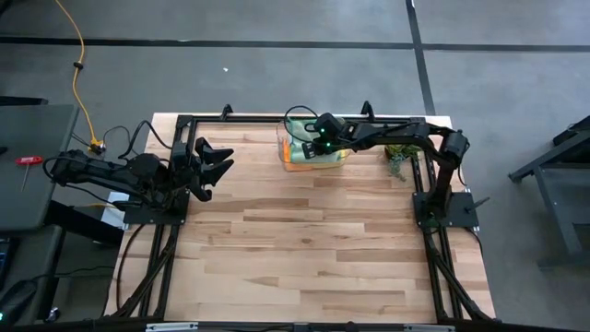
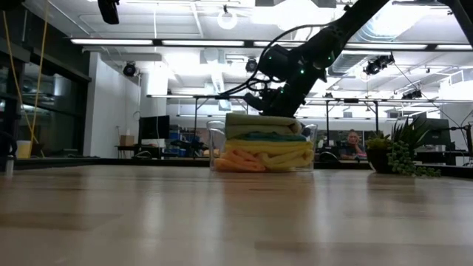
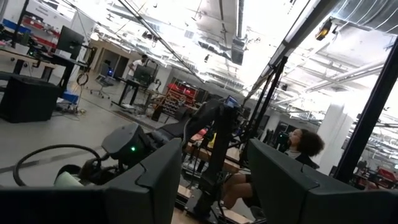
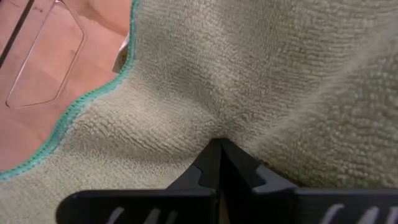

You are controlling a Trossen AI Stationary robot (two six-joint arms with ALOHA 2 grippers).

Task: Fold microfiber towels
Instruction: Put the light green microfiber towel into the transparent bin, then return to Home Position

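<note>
Reaching across the far edge of the table, the right gripper [image 1: 318, 145] sits over the clear plastic bin [image 1: 282, 148], fingers pressed together on a pinch of the light green towel [image 4: 261, 81]; the wrist view shows the cloth puckering into creases that run to the closed tips, so the nap is bunched between them

- Stack: from table height the bin holds towels piled above its rim. Light green towel on top, a teal-blue towel [image 2: 266, 136] just under it, a yellow towel [image 2: 284, 150] below that, and an orange towel [image 2: 235, 160] at the bottom left. A second yellow cloth cannot be picked out
- Grip sits near the middle of the top cloth, away from its teal-stitched hem [image 4: 81, 106]; likely chosen so only the top layer comes away from the pile
- Left gripper [image 1: 214, 164] waits at the table's left edge, fingers apart, holding nothing, pointing in toward the middle
- Bare wooden table [image 1: 304, 249] fills the near half, probably the folding area, which would explain the idle arm facing it
- Small potted plant [image 2: 403, 151] stands right of the bin, close under the right arm's reach. A person sits in the room beyond the table

Judgement: first step, drawing a towel out; no folding done yet. Risk: a lower cloth snagging and lifting too
</note>
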